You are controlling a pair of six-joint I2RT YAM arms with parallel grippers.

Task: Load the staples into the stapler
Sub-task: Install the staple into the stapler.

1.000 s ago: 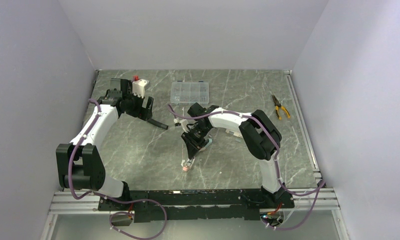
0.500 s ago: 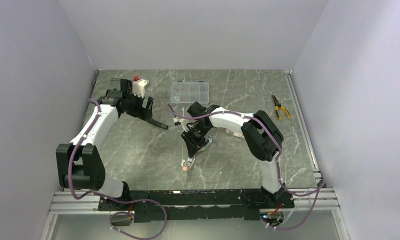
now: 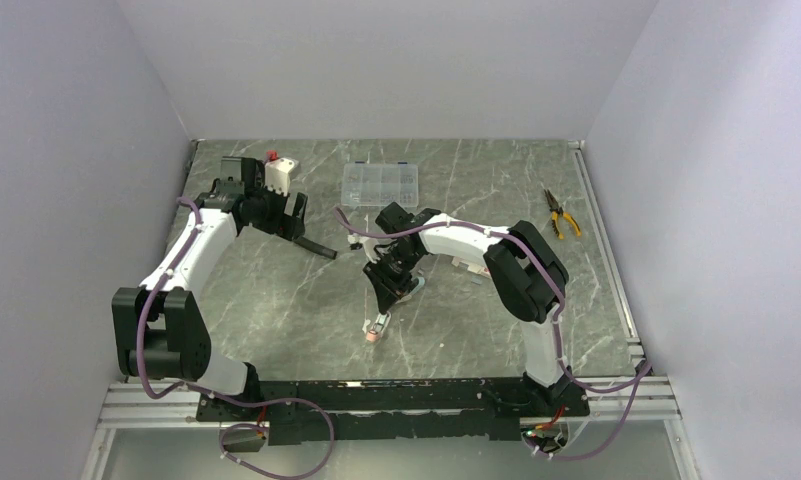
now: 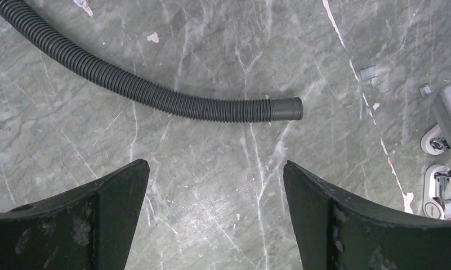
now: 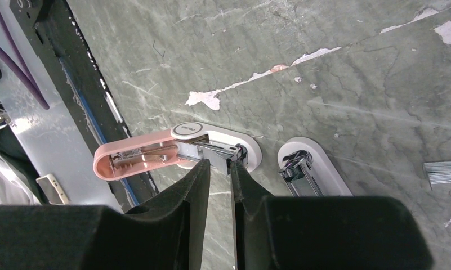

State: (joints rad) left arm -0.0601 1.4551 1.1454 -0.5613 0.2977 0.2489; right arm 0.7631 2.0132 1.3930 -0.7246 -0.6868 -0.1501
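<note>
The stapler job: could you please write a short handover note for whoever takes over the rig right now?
Left gripper: jaws wide open, empty, hovering near the end of the black hose.
Right gripper: jaws almost together at the magazine of the pink stapler; whether they pinch a strip cannot be seen.
Things: the pink stapler lies swung open, a second stapler beside it; a strip of staples lies loose, apart from both.
Done: stapler opened.
Left: seat staples in the magazine, close the lid.
</note>
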